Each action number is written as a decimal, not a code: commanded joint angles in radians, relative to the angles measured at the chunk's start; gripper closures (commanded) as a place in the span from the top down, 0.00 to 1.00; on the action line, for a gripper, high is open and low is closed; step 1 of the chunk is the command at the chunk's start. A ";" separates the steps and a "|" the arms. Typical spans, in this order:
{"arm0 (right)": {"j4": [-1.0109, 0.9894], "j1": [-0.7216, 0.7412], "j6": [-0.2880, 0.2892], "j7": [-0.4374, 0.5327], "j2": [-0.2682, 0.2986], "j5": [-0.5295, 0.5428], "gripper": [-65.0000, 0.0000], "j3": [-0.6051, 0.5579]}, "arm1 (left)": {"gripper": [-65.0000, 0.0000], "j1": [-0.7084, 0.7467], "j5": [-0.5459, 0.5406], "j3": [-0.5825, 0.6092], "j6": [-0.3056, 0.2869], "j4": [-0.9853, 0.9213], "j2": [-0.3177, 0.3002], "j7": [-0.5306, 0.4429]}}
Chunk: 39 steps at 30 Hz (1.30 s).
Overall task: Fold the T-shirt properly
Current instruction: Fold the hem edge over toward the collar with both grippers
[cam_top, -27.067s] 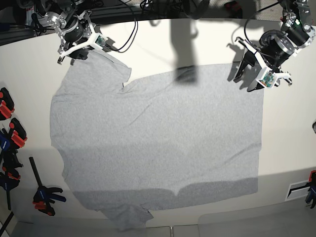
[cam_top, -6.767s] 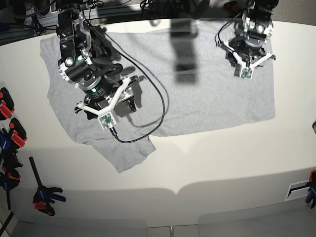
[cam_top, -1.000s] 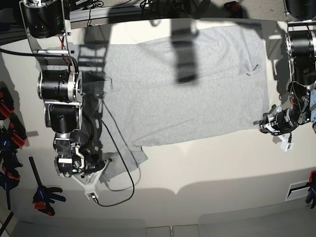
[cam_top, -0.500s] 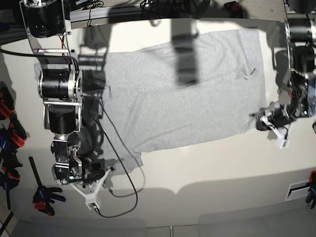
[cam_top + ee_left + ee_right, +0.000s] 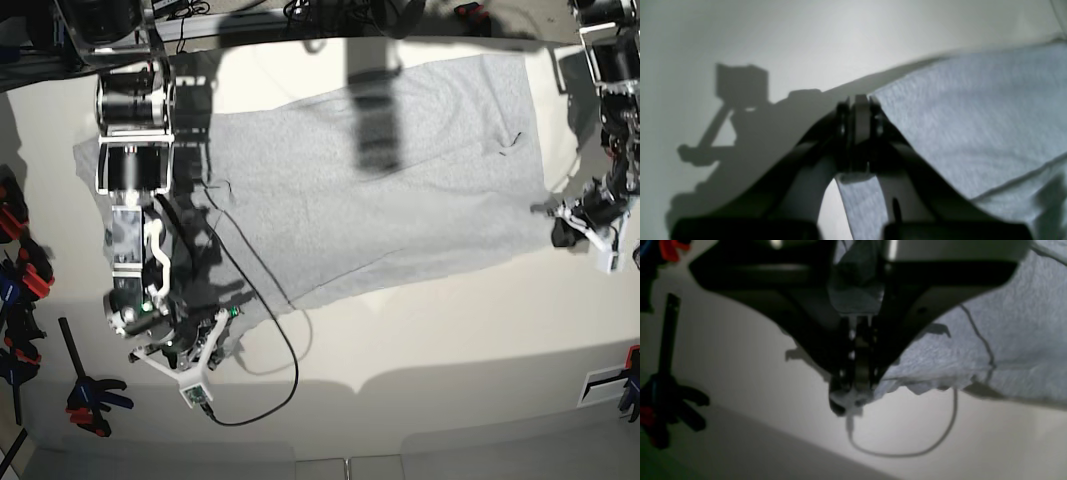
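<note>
The light grey T-shirt (image 5: 380, 190) lies folded across the back half of the white table (image 5: 450, 330), plain side up; no lettering shows. My left gripper (image 5: 553, 213) is at the shirt's right lower corner. In the left wrist view its jaws (image 5: 858, 100) are shut on the fabric edge (image 5: 973, 126). My right gripper (image 5: 205, 345) is at the shirt's lower left end, low over the table. In the right wrist view it (image 5: 855, 390) is shut on bunched grey fabric (image 5: 1007, 340).
A black cable (image 5: 285, 350) hangs in a loop from the right gripper and also shows in the right wrist view (image 5: 940, 436). Red and black clamps (image 5: 90, 400) lie along the left edge, another (image 5: 630, 370) at the right edge. The table's front edge is close below.
The right gripper has drawn the shirt's lower left end slightly up and right. The left gripper has moved up and right with its corner. The lower edge is now a straighter slanted line.
</note>
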 commanded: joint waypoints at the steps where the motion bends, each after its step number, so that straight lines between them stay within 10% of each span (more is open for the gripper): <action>1: 0.045 0.020 -0.011 0.013 0.005 0.004 0.00 0.003 | 0.00 0.000 -0.012 -0.008 -0.001 0.043 -0.023 -0.020; 15: 0.360 -0.249 -0.023 0.013 0.021 -0.045 0.00 0.061 | 0.00 0.247 0.158 -0.010 0.098 0.372 -0.006 -0.017; 39: 0.591 -0.531 -0.025 -0.072 0.019 -0.019 0.00 0.193 | 0.00 0.425 0.185 -0.010 0.098 0.578 0.021 0.072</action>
